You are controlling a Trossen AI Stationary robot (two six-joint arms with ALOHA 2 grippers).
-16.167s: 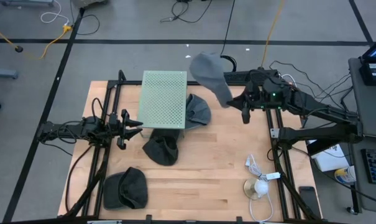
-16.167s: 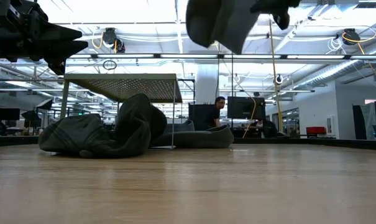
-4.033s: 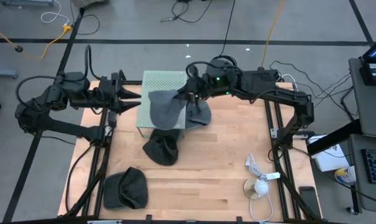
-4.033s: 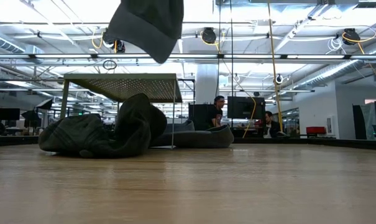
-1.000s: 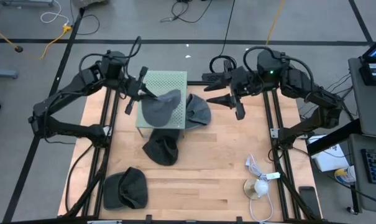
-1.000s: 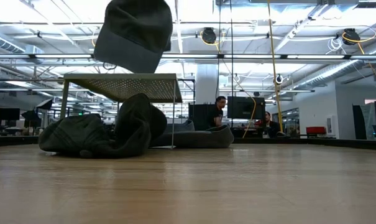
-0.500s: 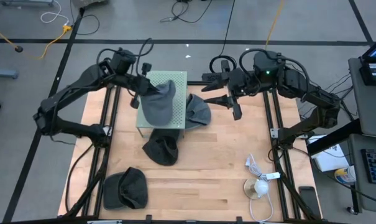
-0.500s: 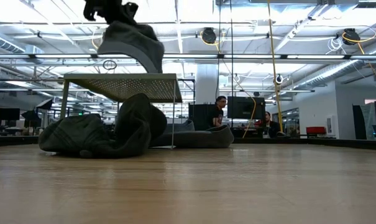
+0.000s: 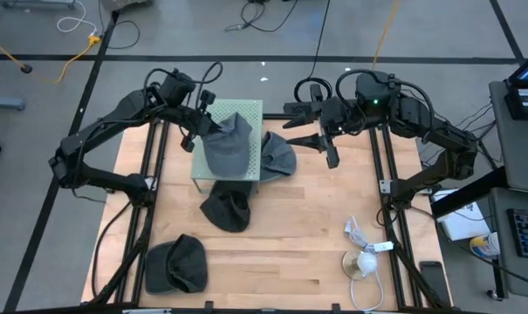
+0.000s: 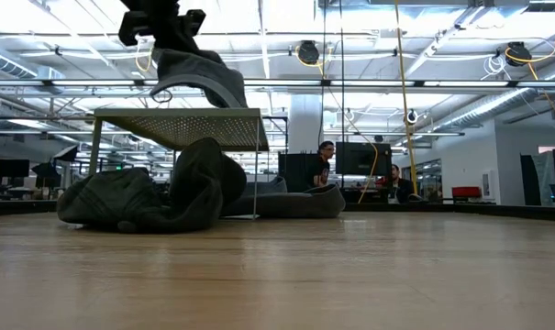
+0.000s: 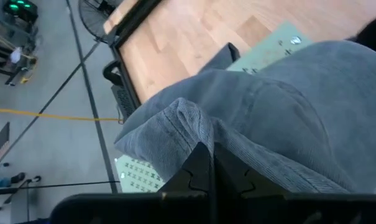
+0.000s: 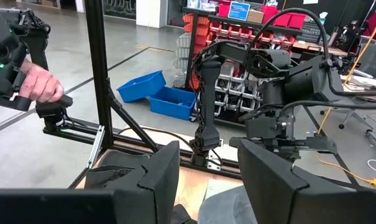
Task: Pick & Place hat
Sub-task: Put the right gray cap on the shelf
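Note:
A grey hat [image 9: 230, 144] hangs over the green perforated stand [image 9: 244, 112] at the table's far middle. My left gripper [image 9: 204, 125] is shut on it at the stand's far left corner. In the low view the hat [image 10: 196, 73] droops from the gripper [image 10: 162, 23], and its lower edge comes close to the stand's top [image 10: 181, 124]; whether they touch I cannot tell. My right gripper [image 9: 303, 125] stands open to the right of the stand, holding nothing. My left gripper pinches a raised fold of the hat's cloth [image 11: 189, 127] between its two shut fingers [image 11: 200, 165]. The fingers slant down from the table's far left. The hat hangs below and ahead of them, spread above the stand's top.
A dark hat [image 9: 281, 155] lies against the stand's right side, another [image 9: 226, 209] in front of it, and a third [image 9: 178, 264] at the near left. A white cable with a round part [image 9: 361, 262] lies near right. A person's hand [image 12: 41, 84] shows beyond the table.
My left gripper has risen and gone a little toward the table's right over the stand, tipping downward and rolling. The hat has passed from my right gripper to my left, come down and turned about, from hanging high to drooping just above the stand's top.

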